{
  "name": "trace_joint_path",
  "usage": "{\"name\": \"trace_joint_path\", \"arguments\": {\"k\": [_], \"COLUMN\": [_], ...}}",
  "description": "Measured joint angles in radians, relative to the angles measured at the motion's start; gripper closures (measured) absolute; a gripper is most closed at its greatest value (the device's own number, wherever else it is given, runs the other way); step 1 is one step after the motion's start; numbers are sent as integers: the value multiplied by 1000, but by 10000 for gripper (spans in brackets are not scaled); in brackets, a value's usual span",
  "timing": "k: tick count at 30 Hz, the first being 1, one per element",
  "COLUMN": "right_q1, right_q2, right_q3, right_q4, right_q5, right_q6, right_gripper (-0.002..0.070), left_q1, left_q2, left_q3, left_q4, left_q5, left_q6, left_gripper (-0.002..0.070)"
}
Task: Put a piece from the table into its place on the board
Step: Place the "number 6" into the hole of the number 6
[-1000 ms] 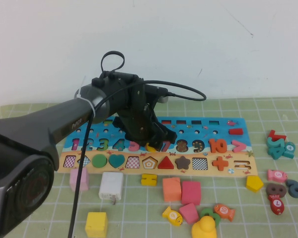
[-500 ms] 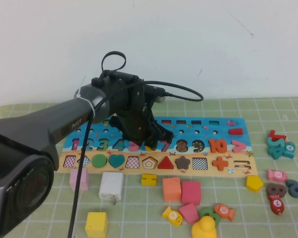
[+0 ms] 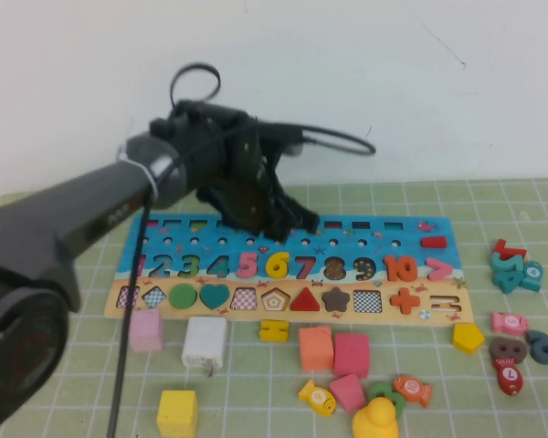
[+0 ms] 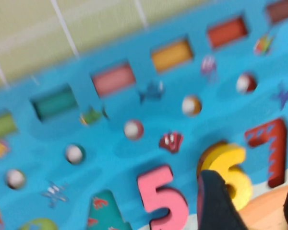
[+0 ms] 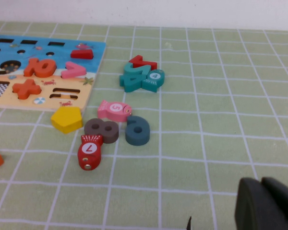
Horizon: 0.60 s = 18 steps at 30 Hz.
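The yellow numeral piece (image 3: 276, 265) lies flat in its recess on the board (image 3: 365, 239), between the pink 5 and the red 7. My left gripper (image 3: 288, 225) hovers above the board's blue band, just behind the piece, open and holding nothing. In the left wrist view the piece (image 4: 233, 165) shows beyond one dark fingertip (image 4: 216, 201), seated in the board (image 4: 110, 143); the left gripper (image 4: 254, 203) has a wide gap between its jaws. My right gripper (image 5: 261, 203) is shut and hangs over the mat, right of the board; it is outside the high view.
Loose pieces lie in front of the board: a yellow cube (image 3: 177, 412), white block (image 3: 204, 342), pink block (image 3: 146, 329), yellow equals sign (image 3: 274, 330), orange cube (image 3: 316, 348) and yellow duck (image 3: 376, 422). More numerals and fish pieces (image 3: 513, 269) cluster at the right.
The left gripper has risen and drawn back from the number row. The yellow piece, half covered by the fingers before, now lies uncovered in its recess.
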State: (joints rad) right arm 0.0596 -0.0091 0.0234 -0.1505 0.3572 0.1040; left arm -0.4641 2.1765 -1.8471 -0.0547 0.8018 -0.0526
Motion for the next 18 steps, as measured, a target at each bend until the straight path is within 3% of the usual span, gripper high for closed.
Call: {"name": "trace_joint_path", "arguments": {"k": [5, 11, 18], "right_q1": [0, 0, 0], "right_q2": [0, 0, 0], "right_q3": [0, 0, 0], "right_q4": [0, 0, 0], "right_q5": [0, 0, 0], "right_q6": [0, 0, 0], "right_gripper": [678, 678, 678], "left_q1": [0, 0, 0], "left_q2": [-37, -12, 60], "left_q3": [-2, -2, -2], "left_q4": [9, -55, -194], "left_q5": [-20, -44, -88], "left_q6": [0, 32, 118], "left_gripper": [454, 634, 672]}}
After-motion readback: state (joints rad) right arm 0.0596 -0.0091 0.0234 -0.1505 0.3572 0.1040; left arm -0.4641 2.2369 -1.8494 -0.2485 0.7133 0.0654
